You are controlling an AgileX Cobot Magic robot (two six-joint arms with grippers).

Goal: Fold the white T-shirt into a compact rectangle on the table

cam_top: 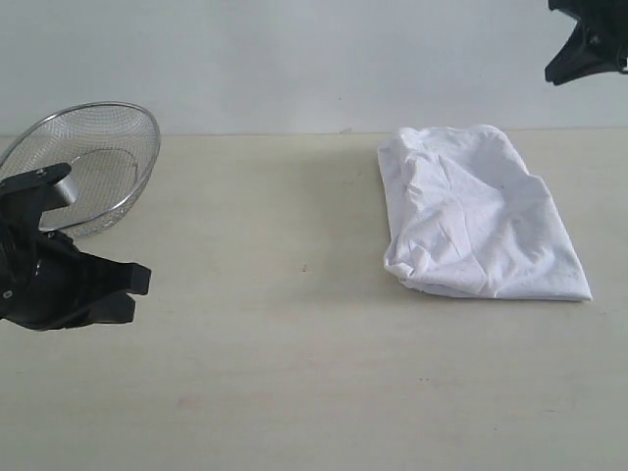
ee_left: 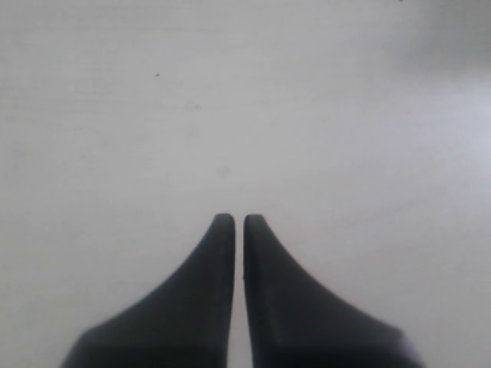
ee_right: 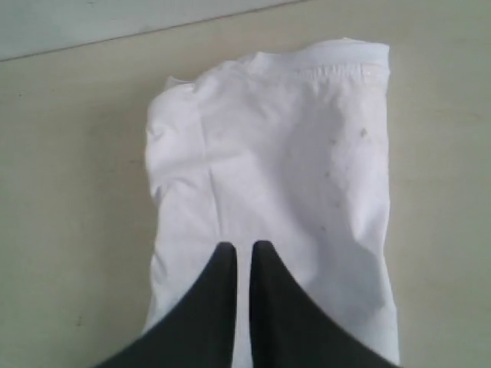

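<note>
The white T-shirt (cam_top: 478, 216) lay as a rough folded rectangle on the tabletop (cam_top: 275, 373), right arm's side, w/ left tool (ee_left: 238, 218) & right tool (ee_right: 243, 245) both closed, empty, so any final tidy prob. needed light downward presses, no dragging.

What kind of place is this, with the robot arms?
Probably a robot test lab: a plain table, a blank wall, and only a white T-shirt and mesh bowl set out.
</note>
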